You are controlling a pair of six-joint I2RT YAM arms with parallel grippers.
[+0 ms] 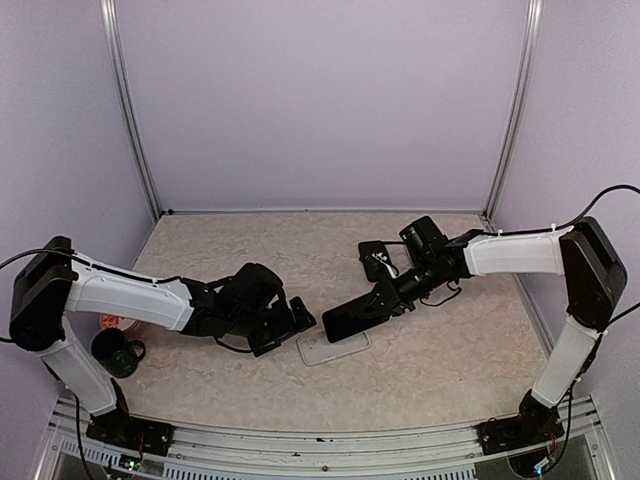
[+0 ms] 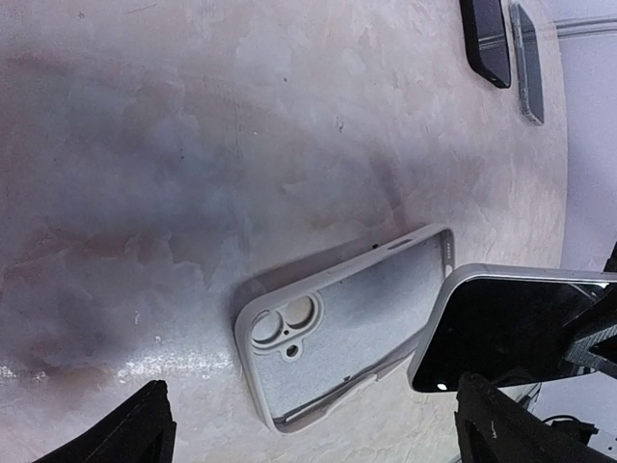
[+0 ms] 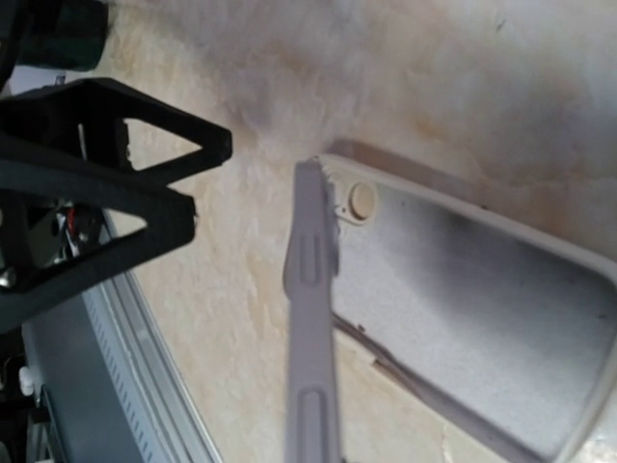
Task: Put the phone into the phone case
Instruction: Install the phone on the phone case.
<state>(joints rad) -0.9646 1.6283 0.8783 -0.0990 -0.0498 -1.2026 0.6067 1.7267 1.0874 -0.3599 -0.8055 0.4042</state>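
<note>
The empty grey phone case [image 1: 333, 347] [image 2: 347, 323] [image 3: 463, 309] lies open side up on the table, camera cutout toward the left arm. The dark-screened phone [image 1: 352, 318] [image 2: 511, 323] hangs tilted just above the case's far end, with my right gripper [image 1: 392, 297] shut on it. In the right wrist view only the phone's grey side edge [image 3: 313, 318] shows, over the case's corner; the fingers are hidden. My left gripper [image 1: 290, 333] [image 2: 323, 434] stands open just left of the case, holding nothing.
A second dark phone [image 2: 485, 39] and a clear case [image 2: 528, 63] lie at the back, near the right arm's wrist. A dark green mug [image 1: 118, 352] stands by the left arm's base. A metal rail runs along the near table edge.
</note>
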